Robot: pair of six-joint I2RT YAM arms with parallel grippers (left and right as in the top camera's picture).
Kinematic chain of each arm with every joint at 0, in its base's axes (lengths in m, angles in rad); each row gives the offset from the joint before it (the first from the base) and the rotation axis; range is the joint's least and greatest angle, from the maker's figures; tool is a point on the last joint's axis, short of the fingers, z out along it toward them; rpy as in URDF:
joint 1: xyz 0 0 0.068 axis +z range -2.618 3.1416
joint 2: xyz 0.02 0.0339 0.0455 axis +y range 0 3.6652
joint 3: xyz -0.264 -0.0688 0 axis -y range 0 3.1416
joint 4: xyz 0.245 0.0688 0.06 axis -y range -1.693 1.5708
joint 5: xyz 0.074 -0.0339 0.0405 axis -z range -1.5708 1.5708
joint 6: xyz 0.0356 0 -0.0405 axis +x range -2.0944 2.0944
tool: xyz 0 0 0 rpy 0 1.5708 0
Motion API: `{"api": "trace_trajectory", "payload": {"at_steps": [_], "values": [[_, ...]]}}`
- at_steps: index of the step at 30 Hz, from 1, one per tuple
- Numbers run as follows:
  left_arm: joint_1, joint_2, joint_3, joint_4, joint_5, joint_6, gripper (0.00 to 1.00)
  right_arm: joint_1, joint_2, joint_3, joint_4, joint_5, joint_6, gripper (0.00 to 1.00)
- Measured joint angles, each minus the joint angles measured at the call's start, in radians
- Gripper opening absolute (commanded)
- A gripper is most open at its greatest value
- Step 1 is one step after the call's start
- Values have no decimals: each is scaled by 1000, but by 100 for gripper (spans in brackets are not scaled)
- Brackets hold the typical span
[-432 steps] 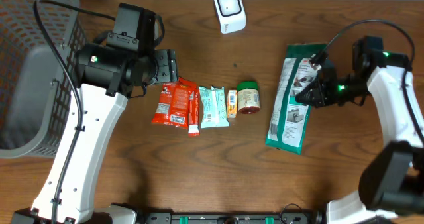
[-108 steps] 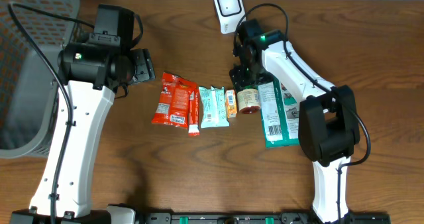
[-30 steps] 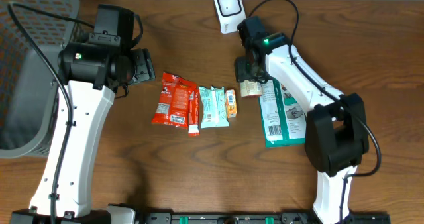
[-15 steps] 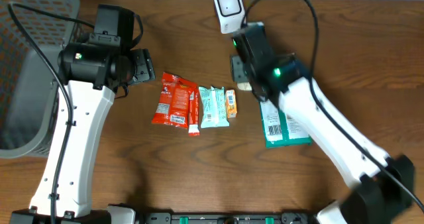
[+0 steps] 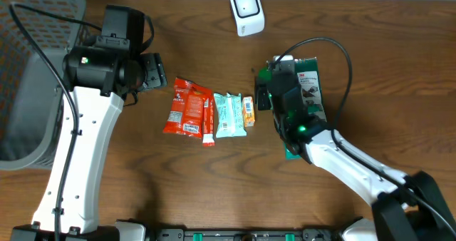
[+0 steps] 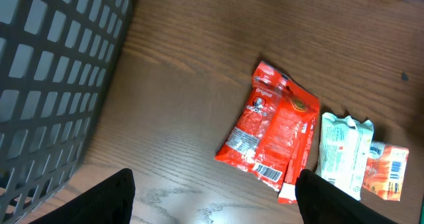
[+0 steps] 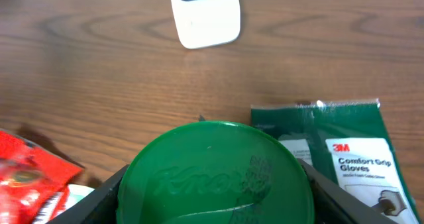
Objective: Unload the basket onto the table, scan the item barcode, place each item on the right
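Observation:
My right gripper (image 7: 215,207) is shut on a jar with a green Knorr lid (image 7: 215,164), held up off the table. Its black fingers (image 7: 99,201) press on the lid's two sides. From overhead the raised gripper (image 5: 274,91) shows the green lid (image 5: 265,75) at its tip. The lid faces my right wrist camera; the white scanner (image 7: 205,15) stands at the table's far edge (image 5: 246,11). No barcode shows on the jar. My left gripper (image 6: 215,201) hangs open over bare wood, left of the red packets (image 6: 275,134).
A row of red packets (image 5: 189,107), teal packets (image 5: 229,115) and a small orange box (image 5: 249,111) lies mid-table. A green glove pack (image 5: 308,88) lies under my right arm. A grey basket (image 5: 35,77) stands at the left.
My right arm has lifted the jar off the table and swung it back from near the scanner, rising toward the overhead camera. The left arm has moved slightly.

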Motion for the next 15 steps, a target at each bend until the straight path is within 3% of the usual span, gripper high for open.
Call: {"api": "trace_trajectory", "payload": {"at_steps": [11,15], "values": [[0,0,0,0,0,0,78,0,196,-4,170,44,-8,35],[0,0,0,0,0,0,78,0,209,-6,167,67,-9,46]]}}
